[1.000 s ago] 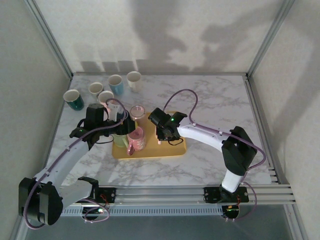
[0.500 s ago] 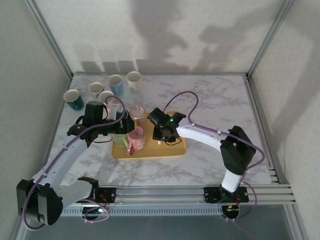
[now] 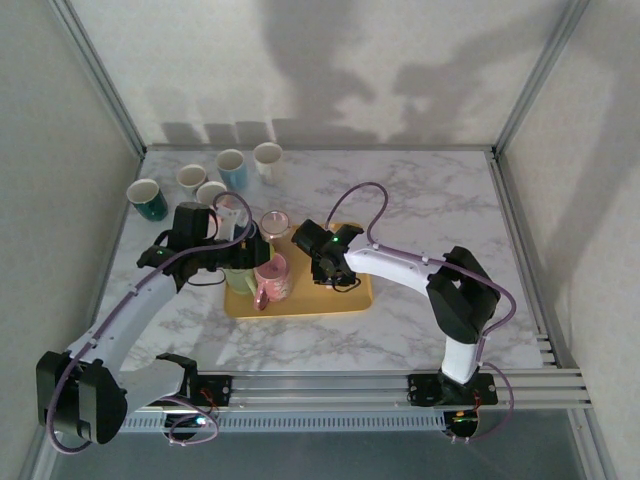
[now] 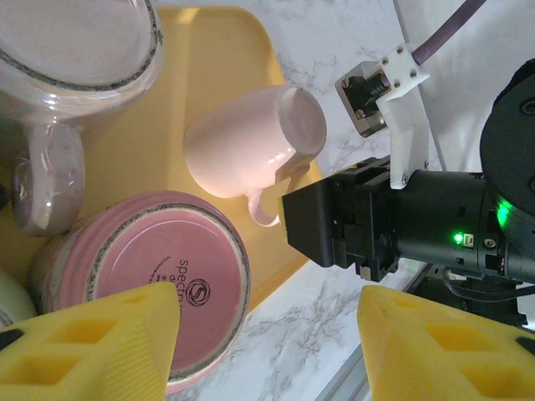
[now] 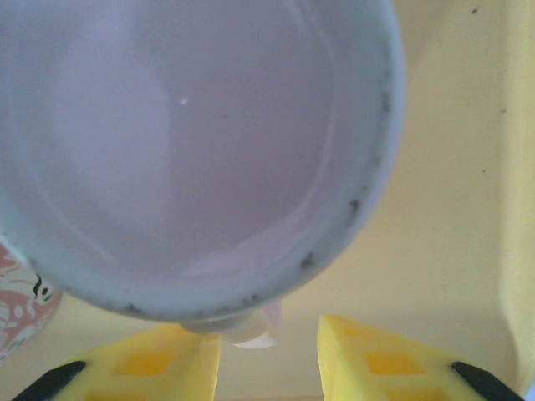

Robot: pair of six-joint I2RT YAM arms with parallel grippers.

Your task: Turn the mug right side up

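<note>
White-walled bay, marble table (image 3: 430, 200). The right hand (image 5: 272, 355) is partly open, fingers either side of what looks like the handle (image 5: 247, 332) of the pale mug (image 4: 242, 150), not clamped. The mug stands upside down on the tray (image 4: 209, 58). The left hand (image 4: 267, 313) is wide, holding nothing. Likely glazed ceramic: stiff, slick, chippable, so grip the rim wall firmly

Glossy ceramic mug (image 4: 251, 150), matt plastic tray (image 4: 209, 50), marbled table (image 4: 334, 33)

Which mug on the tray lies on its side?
None; the pale pink mug, the ribbed pink mug and grey mug stand base-up.
</note>
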